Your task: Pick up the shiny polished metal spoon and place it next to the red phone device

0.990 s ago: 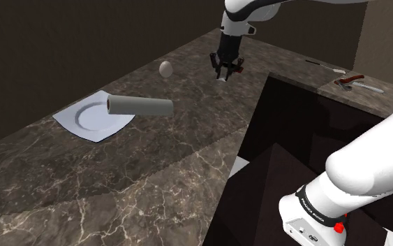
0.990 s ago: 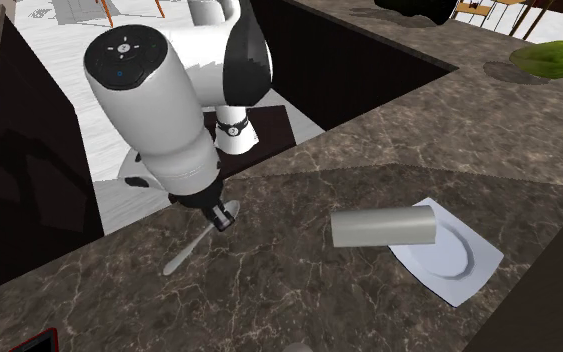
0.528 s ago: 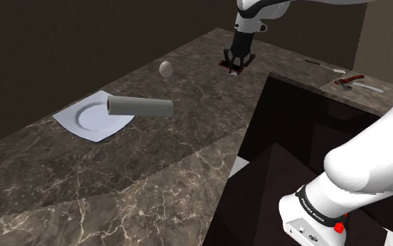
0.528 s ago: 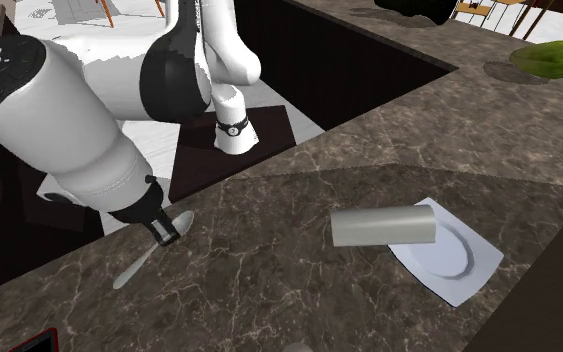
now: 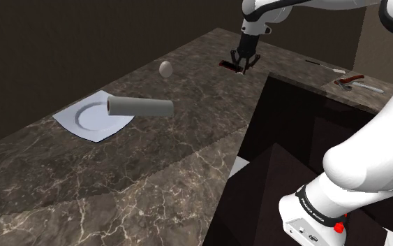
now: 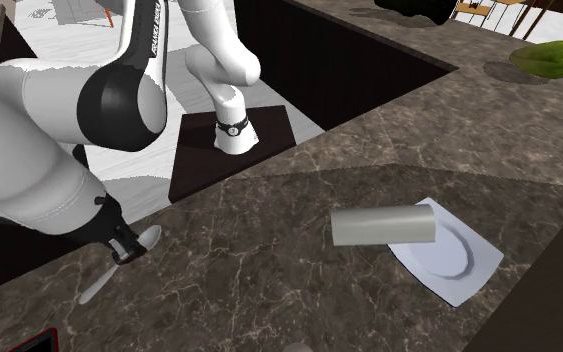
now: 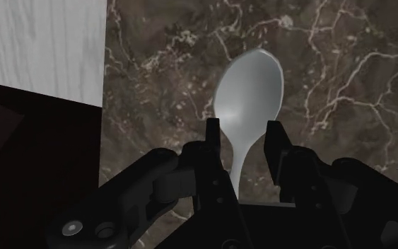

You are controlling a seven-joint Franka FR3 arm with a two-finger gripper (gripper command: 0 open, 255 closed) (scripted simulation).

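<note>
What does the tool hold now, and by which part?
The tool holds the shiny grey spoon, clasped at the neck where the bowl narrows into the handle.

Silver-grey spoon (image 7: 250,95), black pincer (image 7: 243,127), brown counter (image 7: 338,78) veined white.

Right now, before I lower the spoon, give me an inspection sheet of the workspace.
Surface: dark marble counter, wrapping around a dark recess.
Job's things: metal spoon clasped at its neck, bowl past the fingertips; red phone flat on the counter, close beside the gripper in the shoulder view.
Clutter: grey cylinder on its side, partly over a white square plate; white egg-shaped thing; red-handled tool on the far counter; green vegetable.
Gripper: black gripper shut on the spoon.
Cables: nothing seen.
Surroundings: pale floor below the counter edge; dark walls.
</note>
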